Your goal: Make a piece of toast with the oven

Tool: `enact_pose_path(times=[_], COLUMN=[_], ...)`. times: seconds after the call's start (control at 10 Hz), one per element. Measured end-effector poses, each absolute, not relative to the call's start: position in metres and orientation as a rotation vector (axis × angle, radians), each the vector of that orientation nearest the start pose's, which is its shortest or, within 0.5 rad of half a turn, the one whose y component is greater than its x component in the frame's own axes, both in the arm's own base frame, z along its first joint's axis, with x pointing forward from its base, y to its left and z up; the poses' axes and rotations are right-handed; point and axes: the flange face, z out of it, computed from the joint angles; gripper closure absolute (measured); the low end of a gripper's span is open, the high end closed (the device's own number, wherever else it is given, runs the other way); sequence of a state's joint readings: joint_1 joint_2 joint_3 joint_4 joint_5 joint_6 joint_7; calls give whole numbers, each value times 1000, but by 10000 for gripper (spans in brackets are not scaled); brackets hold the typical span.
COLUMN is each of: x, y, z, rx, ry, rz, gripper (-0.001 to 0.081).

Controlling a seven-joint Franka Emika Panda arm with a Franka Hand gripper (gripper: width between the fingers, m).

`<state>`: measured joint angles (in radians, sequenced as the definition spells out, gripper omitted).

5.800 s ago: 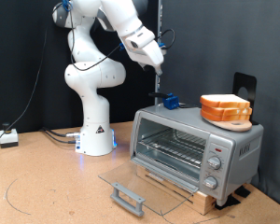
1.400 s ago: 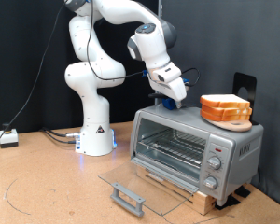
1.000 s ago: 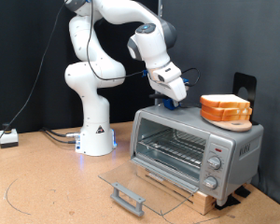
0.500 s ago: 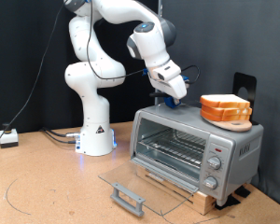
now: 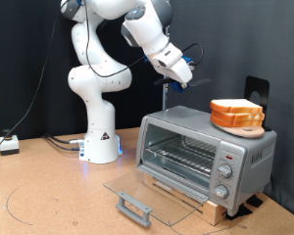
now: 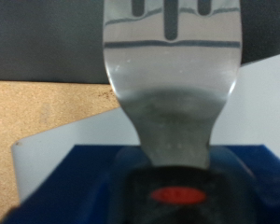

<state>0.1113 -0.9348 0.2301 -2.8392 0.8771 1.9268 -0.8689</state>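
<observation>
The silver toaster oven [image 5: 208, 147] stands at the exterior view's right with its glass door [image 5: 147, 188] dropped open and flat, and its wire rack [image 5: 181, 154] looks bare. No loose piece of toast shows. My gripper [image 5: 182, 75] hangs above the oven's left top corner, shut on a black-handled tool's blue grip block. In the wrist view this tool is a slotted metal spatula [image 6: 173, 84] on a black handle [image 6: 79, 177]. My fingers do not show there.
A stack of bread slices [image 5: 236, 106] lies on a round pale tan plate [image 5: 237, 123] on the oven's top right. The door's grey bar handle [image 5: 134, 207] juts out over the floor in front. The robot's white base [image 5: 100, 137] stands left of the oven. A thin rod [image 5: 165, 96] rises behind the oven.
My gripper has risen from the oven's top and tilted, taking the black-handled spatula up with it. The spot on the oven's top where the blue thing sat is now bare.
</observation>
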Motion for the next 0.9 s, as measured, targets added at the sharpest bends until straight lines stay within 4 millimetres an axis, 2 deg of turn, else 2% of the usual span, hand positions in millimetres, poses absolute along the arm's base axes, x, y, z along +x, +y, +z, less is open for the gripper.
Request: enact_pose_path(times=[0.1, 0.2, 0.6, 0.9], x=[260, 265, 282, 281], y=[140, 129, 70, 25], z=[444, 446, 455, 449], rx=[-2334, -2348, -2457, -2580], ry=[-990, -953, -758, -721], rz=[-328, -355, -465, -383], gripper=[410, 410, 410, 410])
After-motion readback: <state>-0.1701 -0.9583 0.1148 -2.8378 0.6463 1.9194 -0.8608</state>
